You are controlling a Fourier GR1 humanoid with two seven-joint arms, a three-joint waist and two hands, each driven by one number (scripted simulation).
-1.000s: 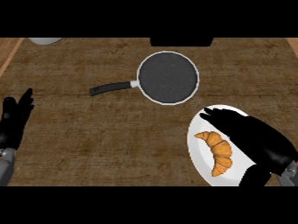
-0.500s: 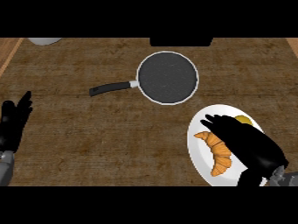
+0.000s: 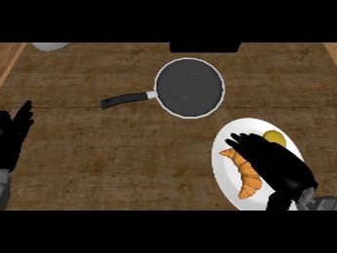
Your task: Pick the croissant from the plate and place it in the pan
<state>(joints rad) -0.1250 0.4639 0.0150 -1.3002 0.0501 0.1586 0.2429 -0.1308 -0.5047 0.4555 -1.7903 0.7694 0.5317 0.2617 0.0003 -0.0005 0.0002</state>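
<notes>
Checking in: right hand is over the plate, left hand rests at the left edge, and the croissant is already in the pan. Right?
Not quite. The head view shows the croissant lying on the white plate, not in the pan, which holds nothing. The right hand is over the plate and the left hand rests at the left edge, as you said.

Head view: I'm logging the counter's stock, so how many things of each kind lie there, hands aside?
Pans: 1, black round frying pan.
Plates: 1, white round plate.
Food: 2, golden croissant, small yellow round piece.
Cut off at top edge: 2, pale rounded object, black block.
Total: 6.
</notes>
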